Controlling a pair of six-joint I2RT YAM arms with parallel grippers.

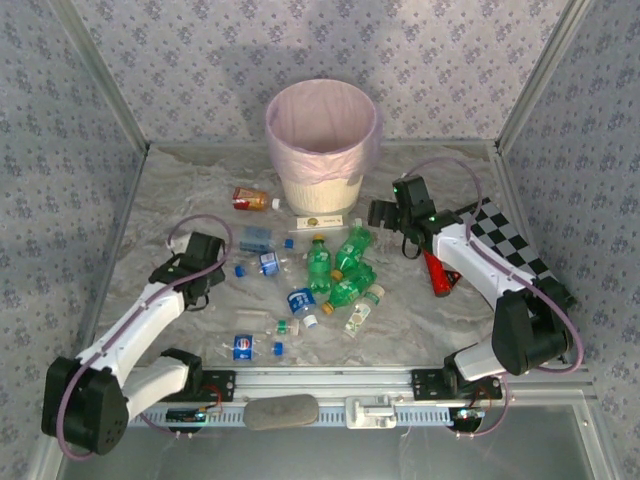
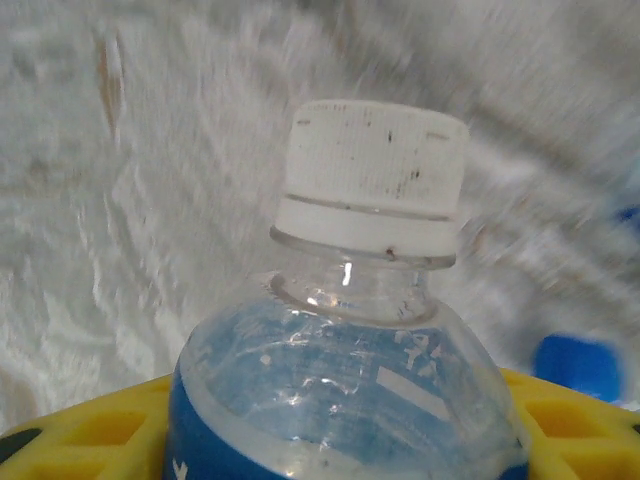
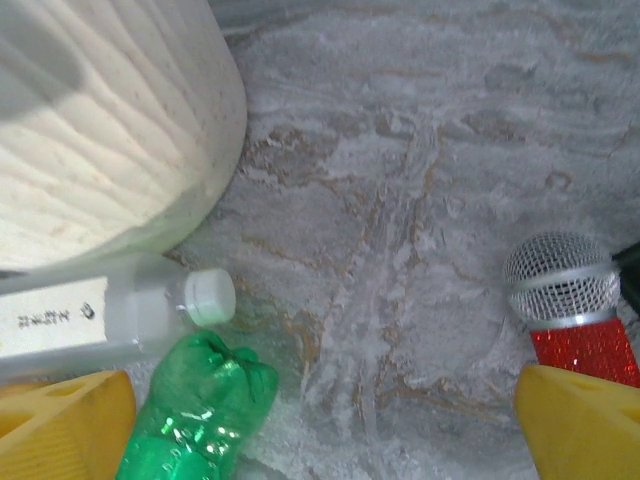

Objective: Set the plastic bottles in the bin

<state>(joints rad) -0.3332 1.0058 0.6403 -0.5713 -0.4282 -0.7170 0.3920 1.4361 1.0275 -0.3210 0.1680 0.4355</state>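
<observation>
My left gripper (image 2: 340, 445) is shut on a clear bottle (image 2: 350, 340) with a blue label and a white cap, its yellow fingers (image 2: 90, 435) on either side. In the top view this gripper (image 1: 203, 265) is at the left of the table. Green bottles (image 1: 345, 270), clear blue-labelled bottles (image 1: 302, 300) and an orange-red bottle (image 1: 250, 199) lie in front of the cream bin (image 1: 320, 190) with its pink liner. My right gripper (image 1: 385, 213) (image 3: 320, 440) is open just right of the bin (image 3: 100, 120). A green bottle's base (image 3: 195, 410) lies by its left finger, with a white-labelled clear bottle (image 3: 100, 315) beyond.
A red microphone with a silver mesh head (image 3: 565, 290) (image 1: 437, 272) lies near my right arm, by a checkerboard (image 1: 510, 245). Blue-capped clear bottles (image 1: 240, 269) dot the grey marbled table top. Patterned walls close in the table on three sides.
</observation>
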